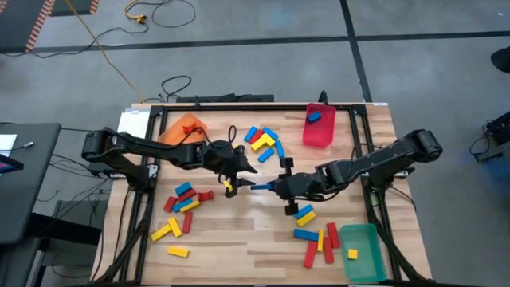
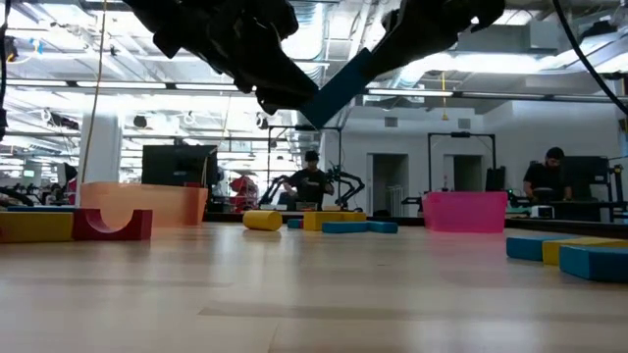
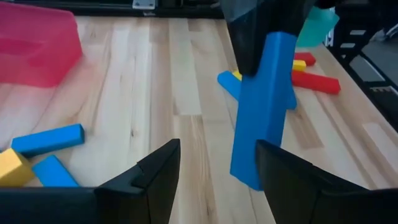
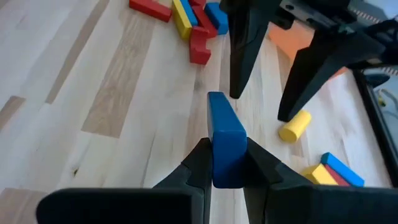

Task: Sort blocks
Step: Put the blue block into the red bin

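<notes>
My right gripper (image 4: 227, 167) is shut on a blue block (image 4: 224, 134) and holds it in the air over the middle of the table (image 1: 261, 187). My left gripper (image 3: 217, 168) faces it from the table's left, open. Its two fingers both stand to one side of the block's free end (image 3: 249, 168); I see no touch. In the low view the block (image 2: 339, 88) hangs tilted, well above the wood. Other red, blue and yellow blocks lie flat in loose groups at the far middle (image 1: 261, 142), the near left (image 1: 183, 203) and the near right (image 1: 315, 235). My right gripper pinches the blue block between its two fingers by its long sides at the end nearest the wrist (image 4: 225, 163). The fingers come from the table's right, slanting down, and the block sticks out along them. It is lifted clear of the table, tilted.
An orange bin (image 1: 187, 127) stands at the far left. A red bin (image 1: 319, 131) at the far right holds a blue block. A green bin (image 1: 362, 251) at the near right holds a yellow one. A yellow cylinder (image 4: 293, 126) lies under the left gripper. People sit beyond the table.
</notes>
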Controlling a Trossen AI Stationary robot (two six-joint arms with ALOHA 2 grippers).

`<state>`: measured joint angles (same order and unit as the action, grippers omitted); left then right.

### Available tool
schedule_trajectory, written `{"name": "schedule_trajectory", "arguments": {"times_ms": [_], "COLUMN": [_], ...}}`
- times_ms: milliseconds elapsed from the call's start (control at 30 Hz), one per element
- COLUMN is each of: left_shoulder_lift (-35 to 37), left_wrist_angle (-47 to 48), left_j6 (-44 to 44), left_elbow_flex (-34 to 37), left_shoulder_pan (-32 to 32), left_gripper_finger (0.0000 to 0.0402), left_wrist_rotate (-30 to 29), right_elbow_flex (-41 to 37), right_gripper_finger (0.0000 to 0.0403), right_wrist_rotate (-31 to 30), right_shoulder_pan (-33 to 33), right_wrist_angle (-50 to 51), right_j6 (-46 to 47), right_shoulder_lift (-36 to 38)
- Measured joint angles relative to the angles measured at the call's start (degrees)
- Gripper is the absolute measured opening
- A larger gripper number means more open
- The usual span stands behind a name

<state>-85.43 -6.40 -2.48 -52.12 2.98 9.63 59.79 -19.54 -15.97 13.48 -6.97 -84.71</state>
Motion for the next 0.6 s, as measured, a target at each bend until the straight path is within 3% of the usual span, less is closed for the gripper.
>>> {"name": "schedule_trajectory", "arguments": {"times_ms": [600], "left_shoulder_lift": [0.00], "left_wrist_angle": [-0.54], "left_j6": [1.33], "left_elbow_flex": [0.00], "left_shoulder_pan": [-0.33], "left_gripper_finger": [0.0197], "left_wrist_rotate": [-1.33], "right_elbow_flex": [0.00], "right_gripper_finger": [0.0071], "right_wrist_rotate": [0.12], "right_shoulder_pan": [0.00], "right_wrist_angle": [-3.42], "right_j6": [-0.98], "right_shoulder_lift": [-0.02]}}
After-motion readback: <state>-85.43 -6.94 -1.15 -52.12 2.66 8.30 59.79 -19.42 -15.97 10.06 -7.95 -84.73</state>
